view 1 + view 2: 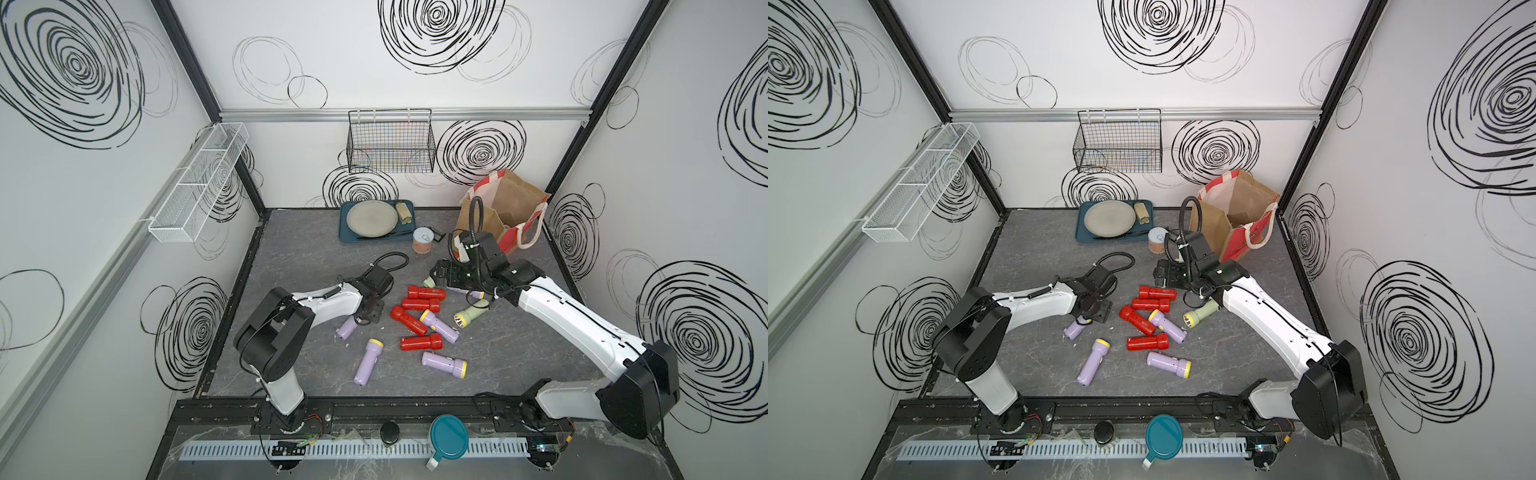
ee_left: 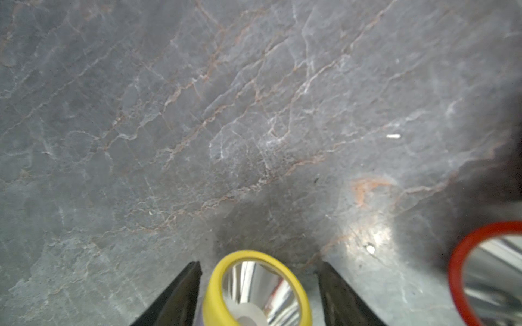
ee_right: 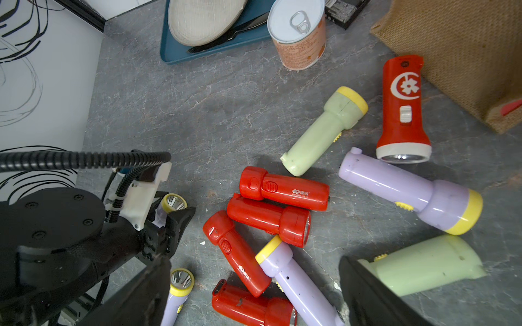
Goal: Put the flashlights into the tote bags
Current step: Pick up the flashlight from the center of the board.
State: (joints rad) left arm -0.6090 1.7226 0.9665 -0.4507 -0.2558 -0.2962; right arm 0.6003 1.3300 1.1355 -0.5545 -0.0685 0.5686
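My left end effector [image 2: 258,268] straddles the yellow head of a lilac plastic flashlight [image 2: 255,290] on the grey marbled surface [image 2: 254,113], with narrow gaps either side. My right end effector [image 3: 254,262] hangs spread above red, lilac and green flashlights [image 3: 282,192] near the brown jute tote bag [image 1: 515,203].

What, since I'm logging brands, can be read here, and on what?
Red flashlight: white logo with two Chinese characters, too blurred to quote; smaller line beneath unreadable.
Second red flashlight: same logo, blurred.
Orange-red flashlight: white crescent-and-flower emblem, no words.
Tin: print too blurred.
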